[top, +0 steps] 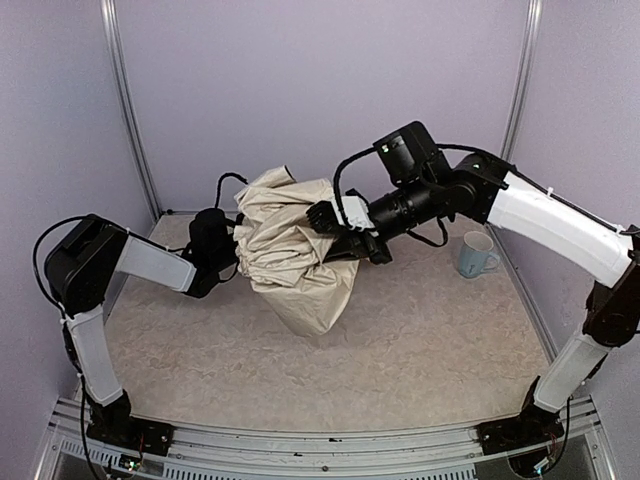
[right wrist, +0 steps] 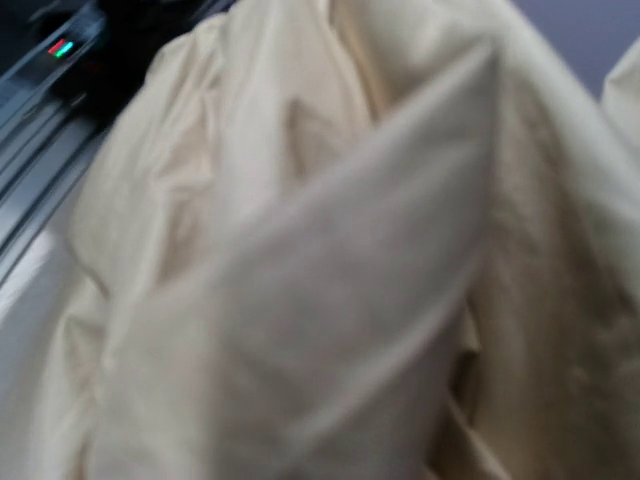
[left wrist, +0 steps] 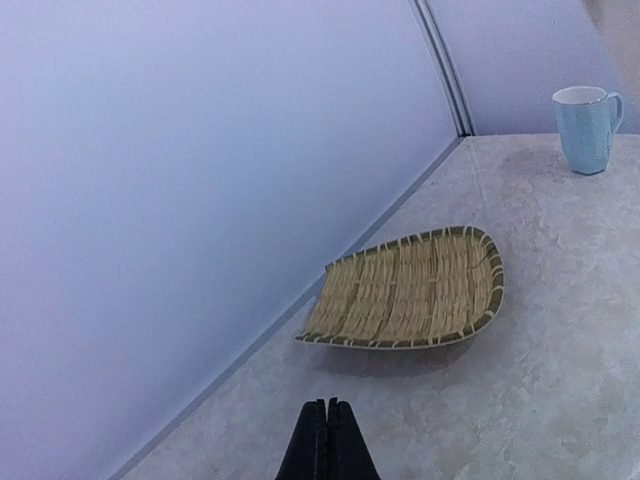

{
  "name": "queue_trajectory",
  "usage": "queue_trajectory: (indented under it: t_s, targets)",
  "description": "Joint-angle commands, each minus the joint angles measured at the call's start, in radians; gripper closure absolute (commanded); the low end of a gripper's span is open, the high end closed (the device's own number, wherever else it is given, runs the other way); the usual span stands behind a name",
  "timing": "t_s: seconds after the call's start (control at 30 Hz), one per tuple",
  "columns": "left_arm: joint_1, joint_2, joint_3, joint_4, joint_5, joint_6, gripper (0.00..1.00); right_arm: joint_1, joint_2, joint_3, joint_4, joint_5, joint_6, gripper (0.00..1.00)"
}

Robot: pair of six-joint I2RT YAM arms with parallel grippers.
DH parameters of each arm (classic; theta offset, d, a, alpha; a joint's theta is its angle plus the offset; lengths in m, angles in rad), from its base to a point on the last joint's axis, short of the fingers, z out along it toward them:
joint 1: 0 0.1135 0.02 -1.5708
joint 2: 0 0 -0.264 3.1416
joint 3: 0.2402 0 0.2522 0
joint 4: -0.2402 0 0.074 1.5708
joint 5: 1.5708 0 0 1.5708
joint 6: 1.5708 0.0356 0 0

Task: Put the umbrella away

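Observation:
The umbrella (top: 292, 250) is a crumpled cream-beige bundle held up over the middle of the table, its lower end near the surface. My right gripper (top: 325, 216) reaches into its right side from the right; it is shut on the umbrella's fabric. The right wrist view shows mostly folds of the umbrella (right wrist: 330, 260), which hide the fingers. My left gripper (top: 228, 250) is at the bundle's left edge. In the left wrist view that gripper (left wrist: 327, 405) is shut, with nothing visible between its black fingers.
A woven straw tray (left wrist: 415, 290) lies on the table near the back wall, ahead of my left gripper; the umbrella hides it from above. A light blue mug (top: 477, 254) stands at the back right, also seen as the mug (left wrist: 588, 128).

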Motion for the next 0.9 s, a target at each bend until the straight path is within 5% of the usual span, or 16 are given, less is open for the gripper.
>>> queue_trajectory:
  t_s: [0.0,0.33,0.87]
  targets:
    - [0.006,0.068,0.066,0.084,0.051,0.063,1.00,0.097,0.037,-0.060,-0.006,0.058,-0.023,1.00]
    - [-0.005,0.192,0.165,0.179,0.007,0.253,1.00,0.174,0.177,-0.196,-0.024,0.149,0.050,1.00]
    - [-0.049,0.337,0.260,0.267,-0.037,0.311,0.99,0.162,0.455,-0.348,-0.008,0.113,0.138,1.00]
